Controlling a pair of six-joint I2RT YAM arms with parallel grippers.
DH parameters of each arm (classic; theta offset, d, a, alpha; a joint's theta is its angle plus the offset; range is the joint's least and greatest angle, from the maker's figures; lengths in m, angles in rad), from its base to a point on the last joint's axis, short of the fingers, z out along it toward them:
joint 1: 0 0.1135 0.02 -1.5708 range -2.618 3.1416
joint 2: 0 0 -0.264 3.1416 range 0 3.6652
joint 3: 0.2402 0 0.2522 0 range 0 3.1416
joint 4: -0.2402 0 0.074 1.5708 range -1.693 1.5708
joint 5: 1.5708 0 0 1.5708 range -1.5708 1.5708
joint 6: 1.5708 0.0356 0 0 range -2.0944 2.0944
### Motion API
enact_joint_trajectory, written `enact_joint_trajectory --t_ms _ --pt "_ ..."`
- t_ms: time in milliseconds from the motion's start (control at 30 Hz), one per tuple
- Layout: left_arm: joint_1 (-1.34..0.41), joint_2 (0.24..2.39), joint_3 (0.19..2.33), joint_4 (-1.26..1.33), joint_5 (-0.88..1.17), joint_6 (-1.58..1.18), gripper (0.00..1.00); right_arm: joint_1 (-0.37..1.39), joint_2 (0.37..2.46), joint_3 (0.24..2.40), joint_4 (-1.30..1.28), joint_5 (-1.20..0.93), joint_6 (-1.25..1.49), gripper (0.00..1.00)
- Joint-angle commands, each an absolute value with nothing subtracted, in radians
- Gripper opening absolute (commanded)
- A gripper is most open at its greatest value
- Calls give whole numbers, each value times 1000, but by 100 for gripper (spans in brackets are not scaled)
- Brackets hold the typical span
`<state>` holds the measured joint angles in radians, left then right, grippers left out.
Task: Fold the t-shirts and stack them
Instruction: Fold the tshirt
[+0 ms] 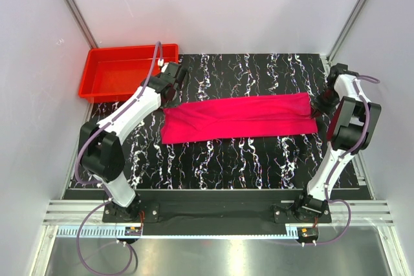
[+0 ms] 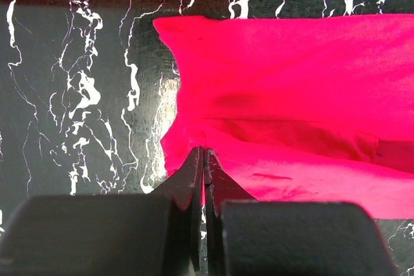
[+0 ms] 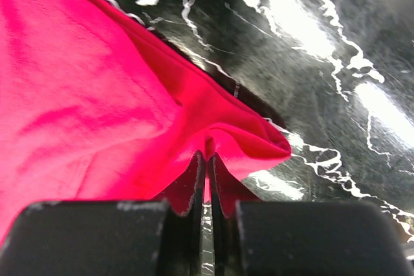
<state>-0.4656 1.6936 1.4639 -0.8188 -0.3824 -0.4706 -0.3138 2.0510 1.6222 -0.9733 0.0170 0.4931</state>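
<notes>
T-shirt [image 1: 239, 116] pinched at both ends

The left claw [image 2: 204, 153] is closed, its two black fingers pressed together with a sliver of pink cloth caught between the tips. It grips the far corner of the shirt's left end, where the fabric rucks up slightly. The right claw [image 3: 208, 156] is likewise closed on the t-shirt, a small bunched fold rising at its tips at the corner of the right end.

From above, the left arm [image 1: 139, 105] rises from its base, bends back at the elbow, then stretches forward and inward, with the wrist low over the shirt's left edge. The right arm [image 1: 343, 121] folds more tightly: elbow out to the side, wrist doubled back and tipped down onto the right edge.

The magenta t-shirt lies as a long, narrow folded band, flat across the middle of the black, white-veined table [image 1: 246, 156], slightly slanted. The red tray [image 1: 87, 82] sits at the far left corner, just beyond the left wrist and apart from the cloth.
</notes>
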Motion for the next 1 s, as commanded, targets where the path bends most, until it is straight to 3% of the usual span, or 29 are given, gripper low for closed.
enact_joint_trajectory --t_ms 0,967 --pt "-456 1700 1497 -798 -413 -454 0 -295 2069 1695 -985 26 489 8" --pt "-442 1891 1629 -770 -393 -419 0 -278 2184 1775 -982 32 491 19"
